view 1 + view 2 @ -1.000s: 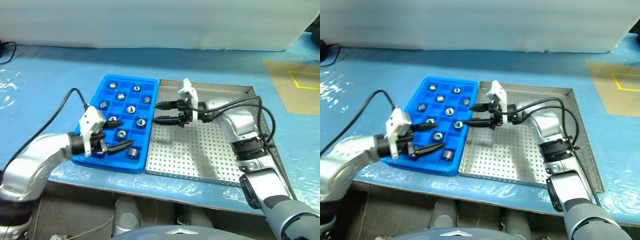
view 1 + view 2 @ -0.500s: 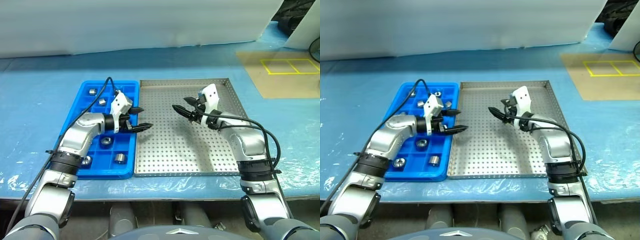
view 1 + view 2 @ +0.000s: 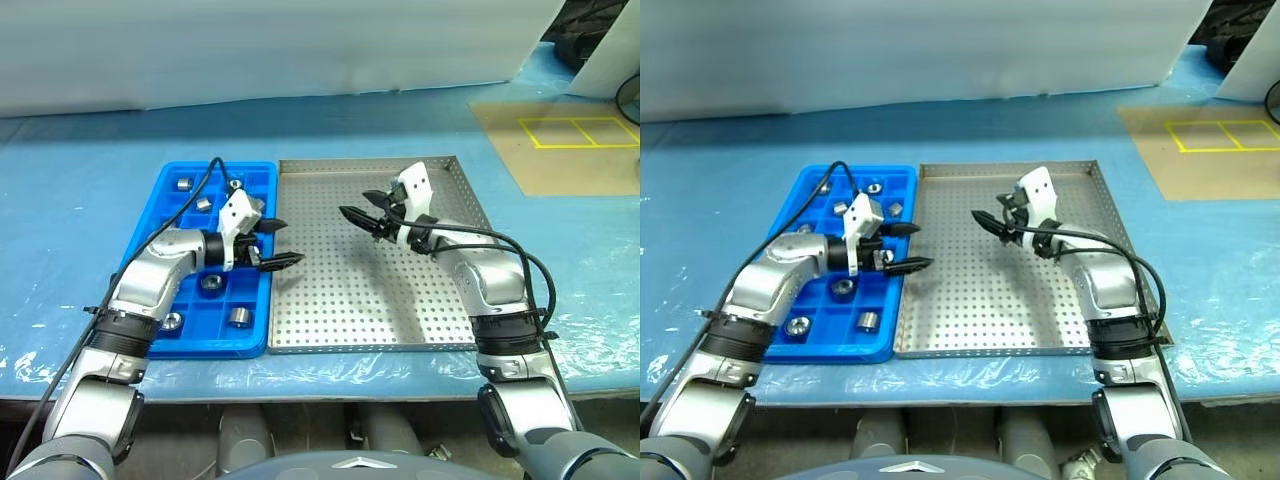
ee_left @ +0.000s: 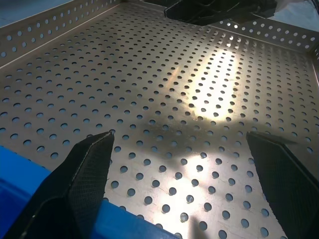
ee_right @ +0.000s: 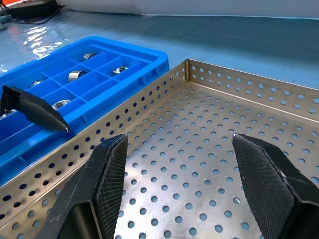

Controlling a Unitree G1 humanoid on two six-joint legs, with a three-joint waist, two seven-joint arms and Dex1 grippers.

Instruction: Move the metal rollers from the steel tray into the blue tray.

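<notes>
Black fingers of the left end effector are standing wide apart and holding nothing, reaching from the blue tray's side so that the tips are hanging over the edge where the blue tray meets the steel tray. The left arm is bending in from the near left, its forearm lying above the blue compartments and pointing toward the robot's right. The right end effector is hovering above the far middle of the steel tray, its 2 fingers parted and empty, aiming toward the robot's left. The right arm is stretching forward along the steel tray's right part, with the wrist turned inward. Both end effectors are facing each other across the perforated floor, well apart.

Steel tray and blue tray are sitting side by side, rims touching, on the blue-covered tabletop, the blue one on the robot's left. The metal rollers are lying in separate compartments of the blue tray; at least 5 are showing, small shiny cylinders with a round hole, some upright and some tilted. The steel tray's floor is showing bare rows of holes in the wrist views.
</notes>
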